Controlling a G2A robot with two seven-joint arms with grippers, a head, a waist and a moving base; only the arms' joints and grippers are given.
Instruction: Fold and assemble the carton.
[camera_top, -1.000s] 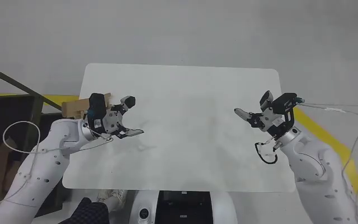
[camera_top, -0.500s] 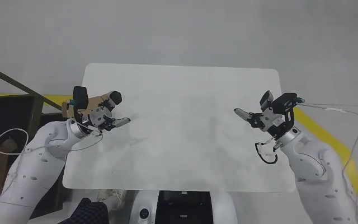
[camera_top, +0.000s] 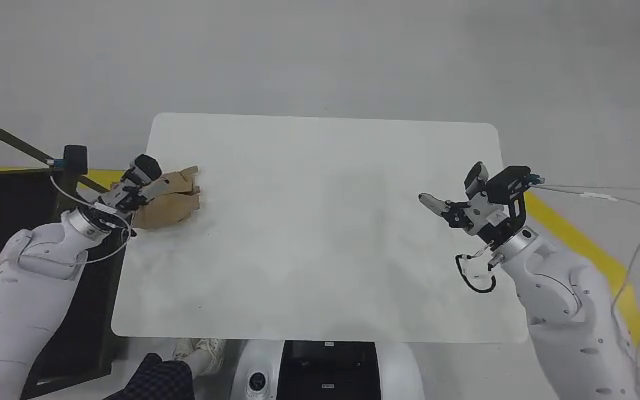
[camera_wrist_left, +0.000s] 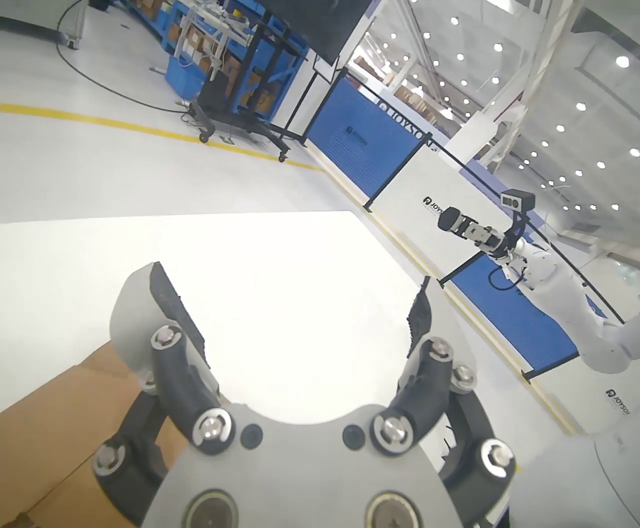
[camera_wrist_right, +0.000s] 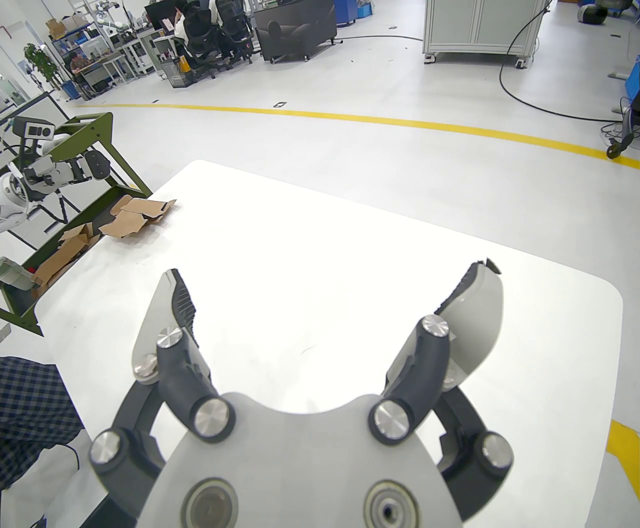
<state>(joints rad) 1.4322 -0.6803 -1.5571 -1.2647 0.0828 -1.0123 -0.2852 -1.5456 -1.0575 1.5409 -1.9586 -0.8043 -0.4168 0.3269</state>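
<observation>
While the carton (camera_top: 172, 200) is lying at the table's (camera_top: 330, 150) 9 o'clock edge, long axis approx 9-to-3, we're hovering L gripper (camera_wrist_left: 290, 284) over its 9 o'clock end, jaws spread, empty; R gripper (camera_wrist_right: 328, 270), likewise spread, is sitting far off at 3

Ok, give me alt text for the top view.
A flat brown carton lies at the left edge of a white table, with the left gripper open beside it. The right gripper hangs open over the table's right side.

Overhead downward, wrists seemingly high, table (camera_top: 320, 250) shared
</observation>
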